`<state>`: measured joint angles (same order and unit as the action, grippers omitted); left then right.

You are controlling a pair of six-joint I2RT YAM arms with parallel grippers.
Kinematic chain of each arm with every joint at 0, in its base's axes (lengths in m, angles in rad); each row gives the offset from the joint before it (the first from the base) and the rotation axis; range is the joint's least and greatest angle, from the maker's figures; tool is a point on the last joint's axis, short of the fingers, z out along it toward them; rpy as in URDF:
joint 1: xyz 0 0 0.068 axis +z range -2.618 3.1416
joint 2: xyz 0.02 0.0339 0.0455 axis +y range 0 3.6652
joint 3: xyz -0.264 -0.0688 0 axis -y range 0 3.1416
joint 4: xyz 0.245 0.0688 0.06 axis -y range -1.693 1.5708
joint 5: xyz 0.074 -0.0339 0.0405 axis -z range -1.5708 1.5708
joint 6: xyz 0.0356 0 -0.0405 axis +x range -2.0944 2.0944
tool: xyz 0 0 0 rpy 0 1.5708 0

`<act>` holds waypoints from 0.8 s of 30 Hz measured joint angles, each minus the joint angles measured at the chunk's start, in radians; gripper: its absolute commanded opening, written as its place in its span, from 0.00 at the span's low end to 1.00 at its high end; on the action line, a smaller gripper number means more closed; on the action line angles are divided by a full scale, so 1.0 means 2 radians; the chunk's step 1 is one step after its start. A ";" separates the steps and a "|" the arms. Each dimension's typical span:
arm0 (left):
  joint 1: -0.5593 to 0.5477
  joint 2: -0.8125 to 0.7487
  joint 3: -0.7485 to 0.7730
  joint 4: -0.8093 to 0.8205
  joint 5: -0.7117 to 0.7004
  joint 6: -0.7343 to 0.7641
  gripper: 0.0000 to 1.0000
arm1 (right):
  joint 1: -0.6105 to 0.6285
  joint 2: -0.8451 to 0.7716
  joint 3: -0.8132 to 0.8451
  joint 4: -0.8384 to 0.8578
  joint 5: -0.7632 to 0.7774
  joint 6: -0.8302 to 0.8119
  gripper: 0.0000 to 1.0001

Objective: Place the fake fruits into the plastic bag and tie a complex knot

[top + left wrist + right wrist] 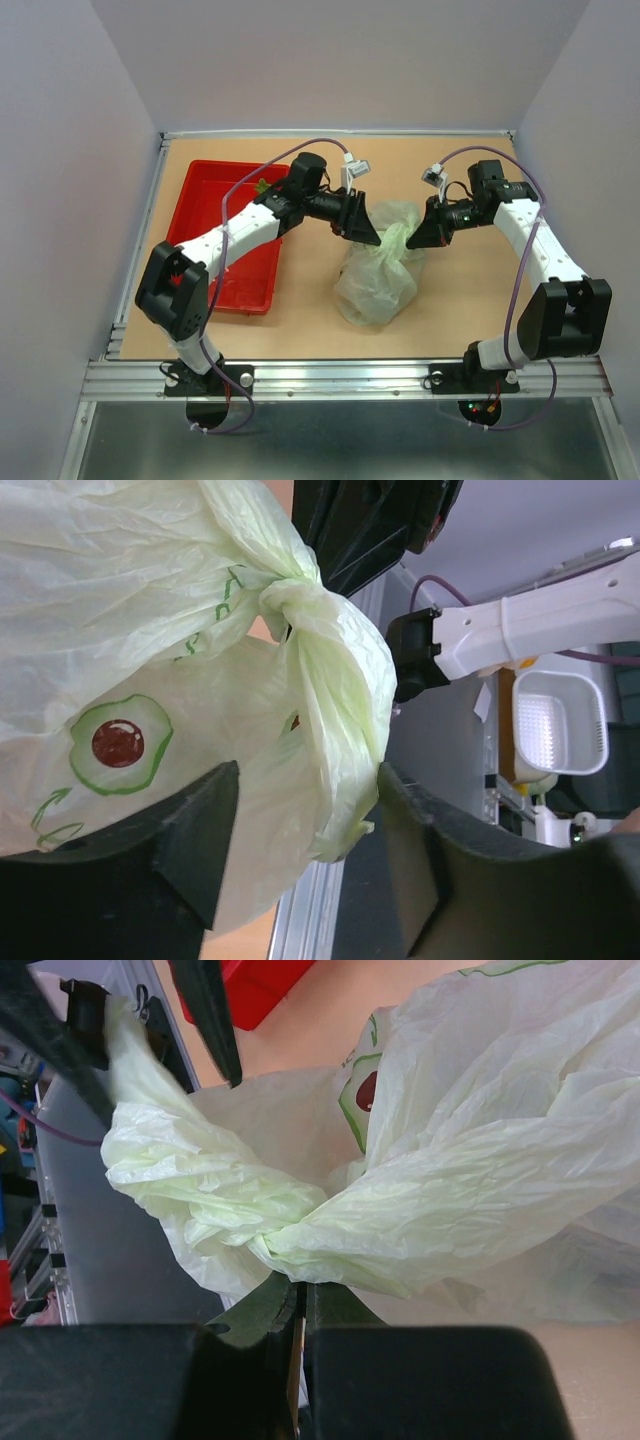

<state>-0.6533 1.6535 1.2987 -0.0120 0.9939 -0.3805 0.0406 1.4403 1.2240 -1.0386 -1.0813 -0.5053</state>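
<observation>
The pale-green plastic bag point(375, 280) stands in the middle of the table, its top drawn up into a twisted knot point(400, 232). The knot shows in the left wrist view point(292, 592) and in the right wrist view point(262, 1242). My left gripper point(362, 225) is at the bag's upper left. Its jaws point(305, 795) are open with a loose handle strip point(345, 730) hanging between them. My right gripper point(422, 236) is at the bag's upper right, shut on bag plastic just under the knot point(300, 1295). The fake fruits are hidden from view.
A red rectangular tray point(205, 215) lies at the left under my left arm, with a small green bit point(262, 187) at its far edge. Grey walls enclose the table. An aluminium rail point(340, 375) runs along the near edge.
</observation>
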 measured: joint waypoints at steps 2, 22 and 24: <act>-0.001 0.006 0.000 0.010 0.003 -0.008 0.34 | 0.000 0.000 0.000 0.000 0.000 0.000 0.00; 0.130 -0.009 0.013 -0.109 -0.113 0.106 0.00 | -0.066 -0.038 0.003 -0.015 0.086 -0.063 0.01; 0.136 -0.015 0.013 -0.117 -0.130 0.120 0.00 | -0.094 -0.035 0.003 -0.022 0.092 -0.083 0.01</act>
<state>-0.3809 1.6230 1.3251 -0.2470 0.7345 -0.1413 -0.1478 1.3701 1.2297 -1.0828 -0.8982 -0.6712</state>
